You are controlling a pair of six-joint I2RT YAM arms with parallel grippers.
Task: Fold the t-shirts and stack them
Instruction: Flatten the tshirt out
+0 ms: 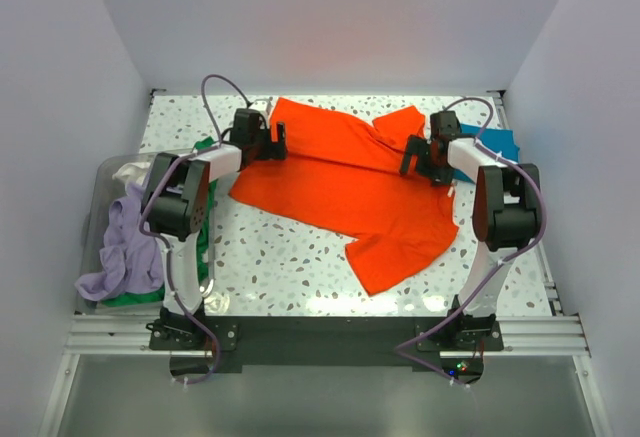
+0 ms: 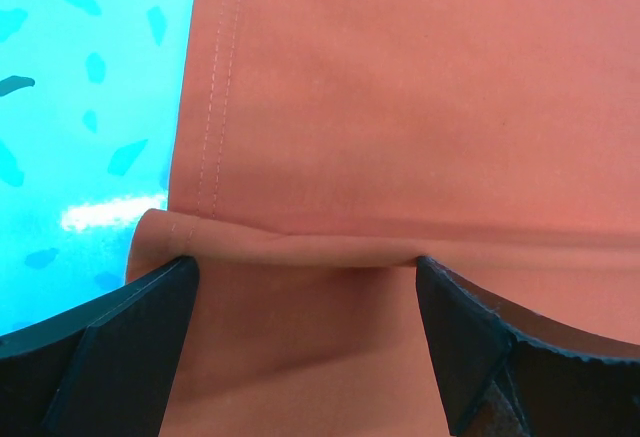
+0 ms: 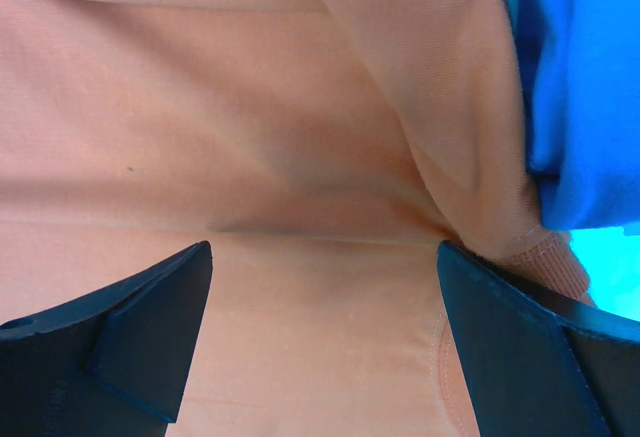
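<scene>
The bright orange t-shirt (image 1: 340, 187) lies spread on the speckled table, a sleeve pointing to the near left. My left gripper (image 1: 278, 143) is open at the shirt's far left edge; in the left wrist view its fingers straddle a fold of the orange cloth (image 2: 400, 107) beside the stitched hem. My right gripper (image 1: 412, 157) is open at the shirt's far right part; in the right wrist view orange cloth (image 3: 250, 107) fills the gap between its fingers. The teal-blue t-shirt (image 1: 497, 141) lies behind the right arm and also shows in the right wrist view (image 3: 580, 87).
A clear bin (image 1: 103, 182) at the left table edge holds a lavender t-shirt (image 1: 125, 247) and a green one (image 1: 203, 247), with a whitish one (image 1: 130, 170) at its back. White walls enclose the table on three sides.
</scene>
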